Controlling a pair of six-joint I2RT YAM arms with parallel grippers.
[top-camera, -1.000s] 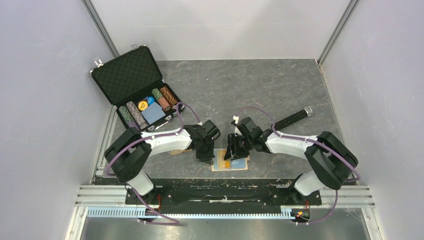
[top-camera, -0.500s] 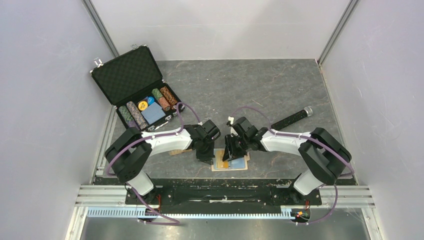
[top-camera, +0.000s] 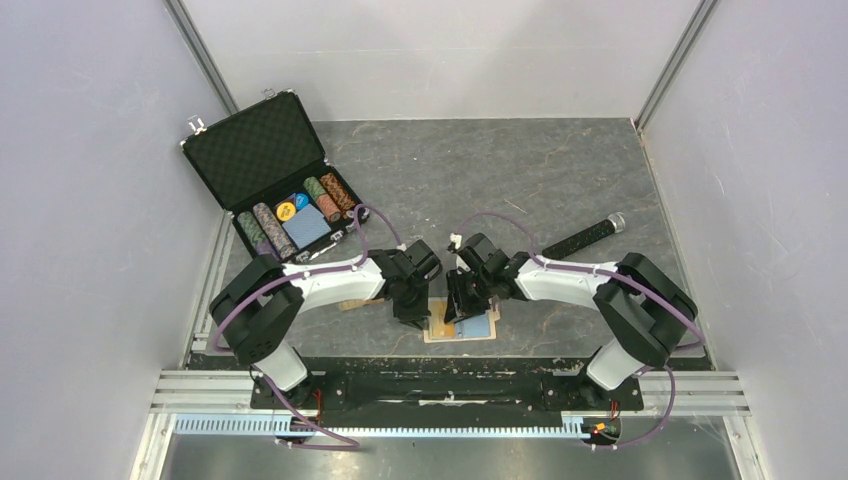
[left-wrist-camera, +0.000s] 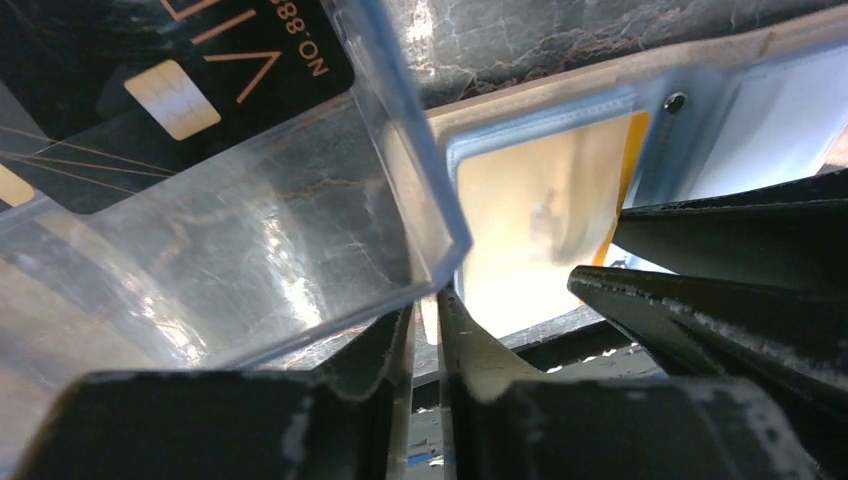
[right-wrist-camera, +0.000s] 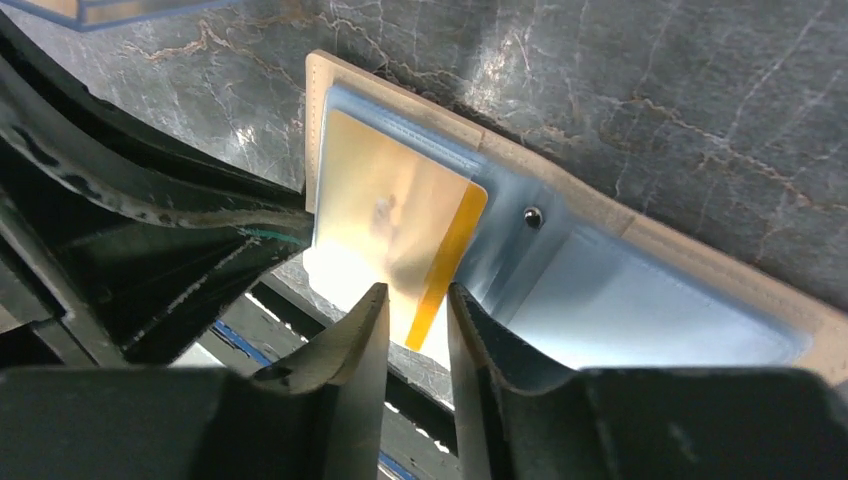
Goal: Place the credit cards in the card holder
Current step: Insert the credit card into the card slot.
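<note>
Right gripper [right-wrist-camera: 417, 305] parted over orange card [right-wrist-camera: 395, 215] edge | left gripper [left-wrist-camera: 428, 305] at box [left-wrist-camera: 250, 235] corner, grip unclear

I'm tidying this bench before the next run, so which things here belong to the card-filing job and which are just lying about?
Belong to the job:
orange-gold plastic card
black card with a gold chip
tan folding wallet with light blue pockets

Just lying about:
open black poker-chip case
clear plastic box
black cylindrical microphone-like handle

Orange-gold card [right-wrist-camera: 390, 215] on open tan card holder [right-wrist-camera: 650, 300], jaws narrowly parted above its near edge
</note>
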